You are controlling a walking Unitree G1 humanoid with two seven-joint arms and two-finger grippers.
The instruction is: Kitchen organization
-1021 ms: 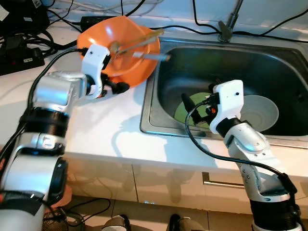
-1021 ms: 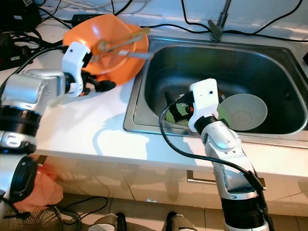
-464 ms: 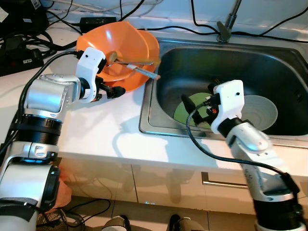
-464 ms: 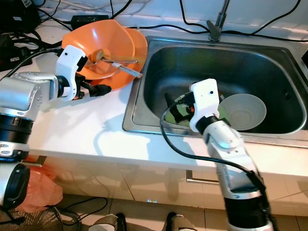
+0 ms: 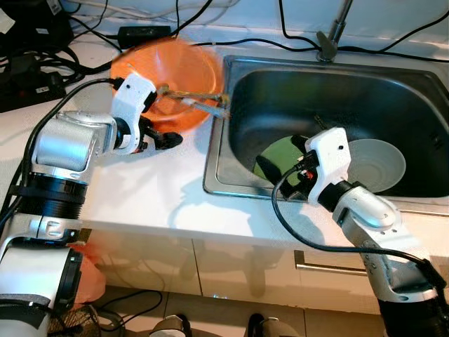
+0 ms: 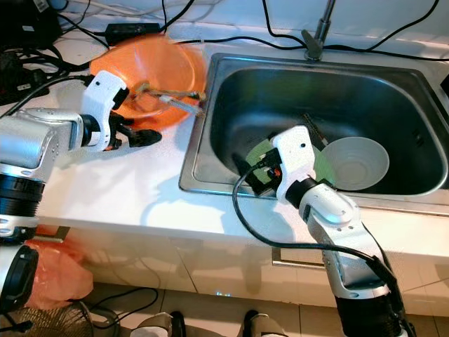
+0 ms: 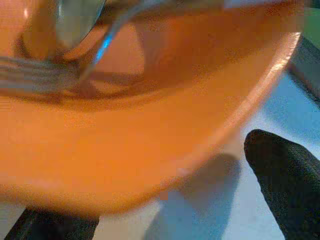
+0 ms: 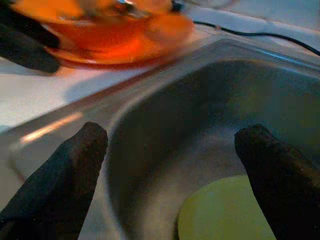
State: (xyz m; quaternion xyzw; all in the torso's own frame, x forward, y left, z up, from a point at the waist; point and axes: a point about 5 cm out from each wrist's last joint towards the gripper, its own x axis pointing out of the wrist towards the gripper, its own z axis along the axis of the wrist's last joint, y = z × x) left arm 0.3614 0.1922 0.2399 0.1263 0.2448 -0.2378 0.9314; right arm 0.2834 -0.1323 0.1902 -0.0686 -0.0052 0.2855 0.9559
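White surface beside the sink (image 5: 231,179) is carrying the orange bowl (image 5: 168,84), with the left end effector (image 5: 163,139) open by its near rim, while the right end effector (image 8: 170,165) is hanging wide open over the green plate (image 5: 280,156), so I'd be keeping that bowl level.

The sink (image 5: 393,91) is shiny grey metal, and so is the tap (image 5: 334,31) at its 12 o'clock. The orange bowl (image 5: 168,91) looks like smooth plastic (a bit glossy). The spoon (image 7: 75,25) in it is shiny metal. The counter (image 5: 161,189) is smooth, glossy white.
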